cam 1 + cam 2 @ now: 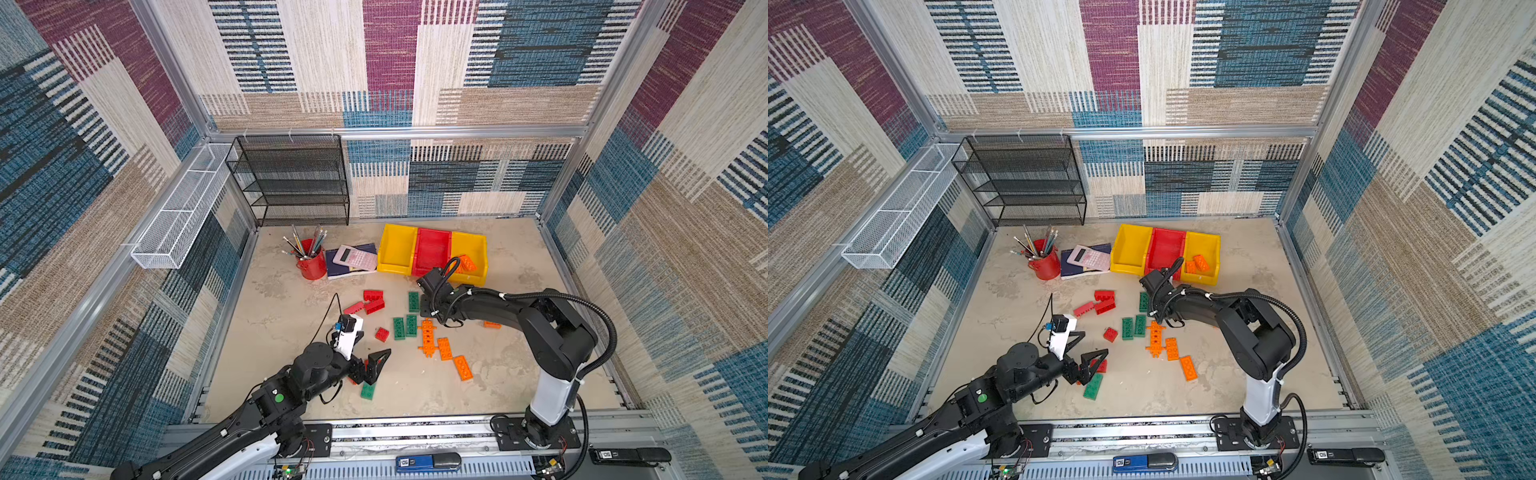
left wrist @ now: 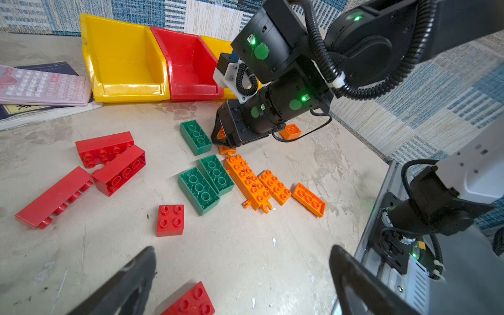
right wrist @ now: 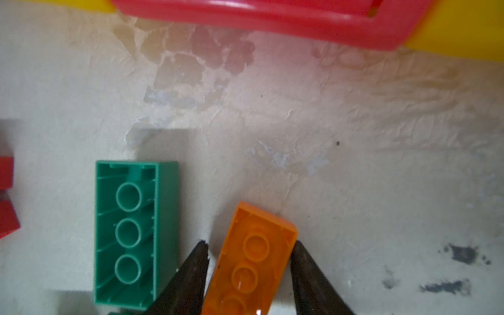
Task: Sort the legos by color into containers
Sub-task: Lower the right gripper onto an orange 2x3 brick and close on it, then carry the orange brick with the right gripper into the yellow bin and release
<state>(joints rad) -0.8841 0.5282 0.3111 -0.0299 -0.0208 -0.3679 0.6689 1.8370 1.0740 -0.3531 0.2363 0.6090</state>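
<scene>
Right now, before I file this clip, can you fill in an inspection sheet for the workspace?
Surface: beige tabletop, mottled and scuffed.
Job's things: three joined bins; right yellow bin holds orange bricks; red bin and other yellow bin show nothing inside; red bricks, green bricks and a long orange piece lie loose.
Clutter: pencil cup, calculator on a book, black mesh shelf, white wire tray.
Tools: left tool open above a red brick; right tool closed on an orange brick.
Cables: corrugated hose along the right arm, thin wire at the left wrist; no snag seen.
Surroundings: patterned carpet walls, aluminium frame.
</scene>
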